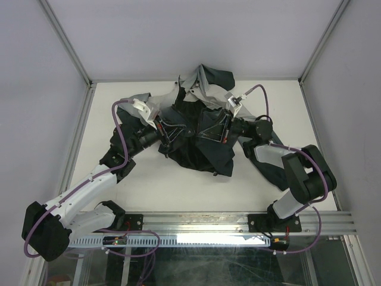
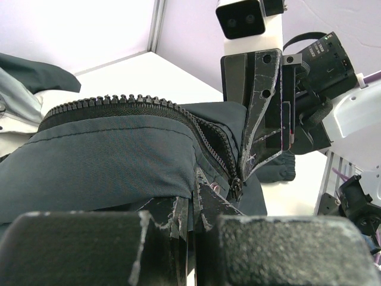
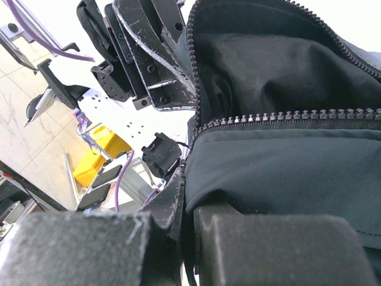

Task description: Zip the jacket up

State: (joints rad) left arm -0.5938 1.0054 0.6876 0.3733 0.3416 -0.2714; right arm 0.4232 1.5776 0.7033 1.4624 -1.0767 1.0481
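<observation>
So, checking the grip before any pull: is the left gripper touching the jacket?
Touching. The left wrist view shows the left gripper closed on dark fabric of the jacket, just below the zipper teeth.

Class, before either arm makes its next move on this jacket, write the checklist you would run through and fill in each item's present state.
1. Grip of the left end effector on the jacket: ok, shut on fabric.
2. Grip of the right end effector: ok, shut on fabric beside the zipper.
3. The zipper teeth closed along their length: not ok, two rows part in the right wrist view.
4. Rows properly engaged where they meet: cannot tell.
5. Jacket front spread flat on the table: not ok, bunched between the arms.
</observation>
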